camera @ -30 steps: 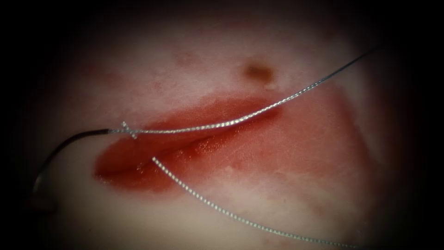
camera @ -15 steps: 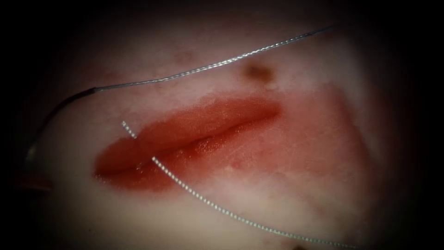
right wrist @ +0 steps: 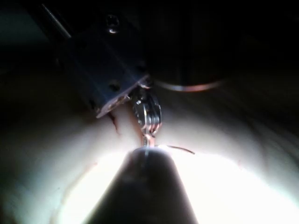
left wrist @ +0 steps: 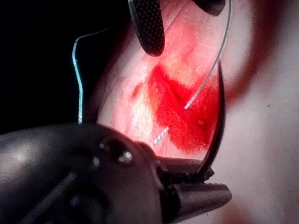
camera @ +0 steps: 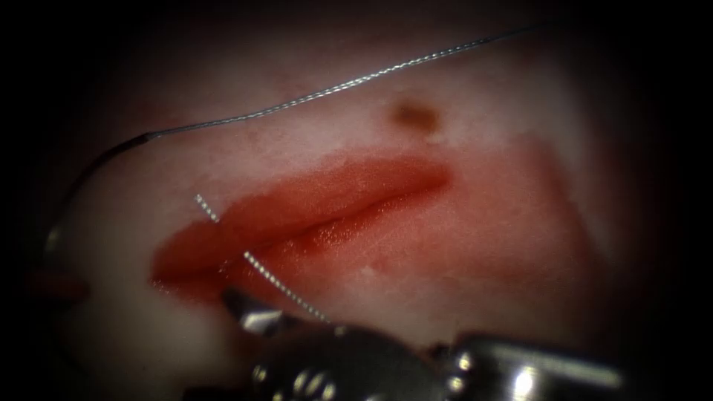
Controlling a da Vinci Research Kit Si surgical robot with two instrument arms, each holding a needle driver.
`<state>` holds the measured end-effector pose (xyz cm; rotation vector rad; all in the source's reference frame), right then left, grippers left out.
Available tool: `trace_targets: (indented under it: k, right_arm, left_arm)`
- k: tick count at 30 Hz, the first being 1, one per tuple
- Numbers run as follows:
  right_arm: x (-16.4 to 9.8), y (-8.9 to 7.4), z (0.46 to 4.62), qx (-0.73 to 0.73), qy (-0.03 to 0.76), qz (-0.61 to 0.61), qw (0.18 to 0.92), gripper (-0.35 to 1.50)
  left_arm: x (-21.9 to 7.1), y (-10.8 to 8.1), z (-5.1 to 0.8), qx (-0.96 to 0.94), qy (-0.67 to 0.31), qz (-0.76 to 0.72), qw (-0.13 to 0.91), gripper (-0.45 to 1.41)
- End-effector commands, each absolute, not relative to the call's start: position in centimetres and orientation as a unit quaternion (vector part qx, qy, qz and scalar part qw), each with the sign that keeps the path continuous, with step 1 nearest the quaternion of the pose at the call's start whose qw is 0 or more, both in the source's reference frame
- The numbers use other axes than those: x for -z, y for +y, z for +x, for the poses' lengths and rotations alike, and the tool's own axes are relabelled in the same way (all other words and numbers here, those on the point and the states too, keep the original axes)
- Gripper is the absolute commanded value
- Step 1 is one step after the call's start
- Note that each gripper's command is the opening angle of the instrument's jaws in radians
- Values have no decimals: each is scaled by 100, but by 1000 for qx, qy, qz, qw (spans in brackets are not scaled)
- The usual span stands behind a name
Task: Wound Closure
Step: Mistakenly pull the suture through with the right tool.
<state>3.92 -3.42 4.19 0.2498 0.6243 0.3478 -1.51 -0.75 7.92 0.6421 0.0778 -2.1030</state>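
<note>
The tissue (camera: 483, 245) carries a red cut (camera: 312, 200) running from lower left to upper right. My left tool (left wrist: 205, 179) is shut on the dark curved needle (left wrist: 219, 116), partway along its curve. The needle (camera: 74, 182) hangs free of the tissue, left of the cut. Thread (camera: 356, 80) runs from its rear end to the upper right. A short thread tail (camera: 206, 208) lies at the cut's left edge, and another strand (camera: 282, 286) leaves the cut toward my right tool (camera: 241, 308). In the left wrist view its jaws stand apart, holding nothing.
Red fluid stains the tissue to the right of the cut. A small brown spot (camera: 414, 115) sits above the cut's right end. The right tool's metal wrist and shaft (camera: 475, 367) cover the near edge of the tissue.
The needle and its thread rose up and away from the cut, uncovering the short tail. The right tool has come in from the lower right, over the strand leaving the cut.
</note>
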Motion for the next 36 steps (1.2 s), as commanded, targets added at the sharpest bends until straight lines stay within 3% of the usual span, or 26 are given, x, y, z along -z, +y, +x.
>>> trace_targets:
  k: [1, 16, 29, 36]
  right_arm:
    - [-417, -323, 411, -171, 307, 119, 928, 66]
    - [-451, -298, 408, -169, 308, 107, 930, 46]
    - [-471, -278, 404, -230, 365, 82, 898, 19]
    - [-491, -284, 403, -247, 370, 77, 893, 27]
  left_arm:
    - [-789, -63, -154, 852, 30, 260, 453, -45]
    - [-790, -65, -156, 852, 34, 261, 452, -45]
    - [-791, -66, -156, 851, 35, 262, 454, -45]
    - [-790, -66, -156, 850, 40, 251, 461, -45]
